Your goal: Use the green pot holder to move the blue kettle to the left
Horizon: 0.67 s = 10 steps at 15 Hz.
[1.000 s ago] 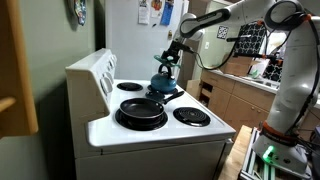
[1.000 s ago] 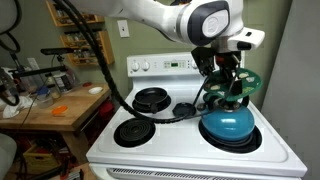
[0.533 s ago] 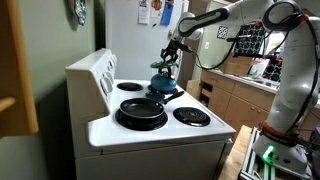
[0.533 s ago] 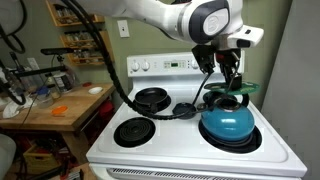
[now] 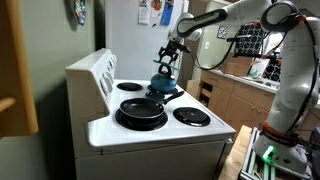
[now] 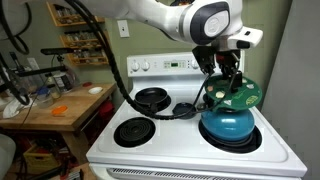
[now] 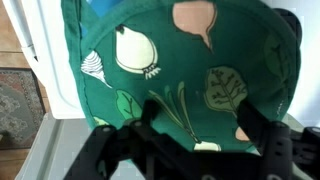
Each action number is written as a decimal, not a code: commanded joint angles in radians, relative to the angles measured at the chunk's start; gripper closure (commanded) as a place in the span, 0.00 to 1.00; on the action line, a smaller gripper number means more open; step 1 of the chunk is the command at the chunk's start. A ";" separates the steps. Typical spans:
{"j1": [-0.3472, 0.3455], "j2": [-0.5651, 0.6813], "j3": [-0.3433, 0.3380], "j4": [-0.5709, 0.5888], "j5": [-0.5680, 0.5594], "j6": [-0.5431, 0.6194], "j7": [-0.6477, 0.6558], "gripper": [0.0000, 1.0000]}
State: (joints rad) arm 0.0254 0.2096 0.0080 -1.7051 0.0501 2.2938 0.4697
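The gripper [image 7: 197,118] holds its dark fingers [image 7: 150,115] spread wide around the floppy, vegetable-printed green pot holder [image 7: 170,60], which hangs just above the squat, glossy blue kettle [image 6: 228,127] at the lower right of the white stove [image 6: 168,140].

claw [image 6: 227,88] downward, jaws apart

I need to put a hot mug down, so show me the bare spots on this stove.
Free: the bare coil burner at the front, bordered by the wide black frying pan behind and the squat teal-blue kettle beside. Crowded: over the kettle, where the green cloth pot holder and gripper hang.
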 commanded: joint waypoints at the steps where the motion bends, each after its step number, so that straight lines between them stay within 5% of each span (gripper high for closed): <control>1: 0.008 0.028 -0.002 0.009 0.029 -0.019 -0.028 0.00; 6: 0.012 0.052 0.001 0.011 0.039 -0.026 -0.057 0.04; 7: 0.012 0.055 0.001 0.013 0.038 -0.028 -0.059 0.26; 10: 0.013 0.058 0.000 0.014 0.035 -0.033 -0.067 0.38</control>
State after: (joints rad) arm 0.0334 0.2500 0.0104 -1.7023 0.0599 2.2899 0.4280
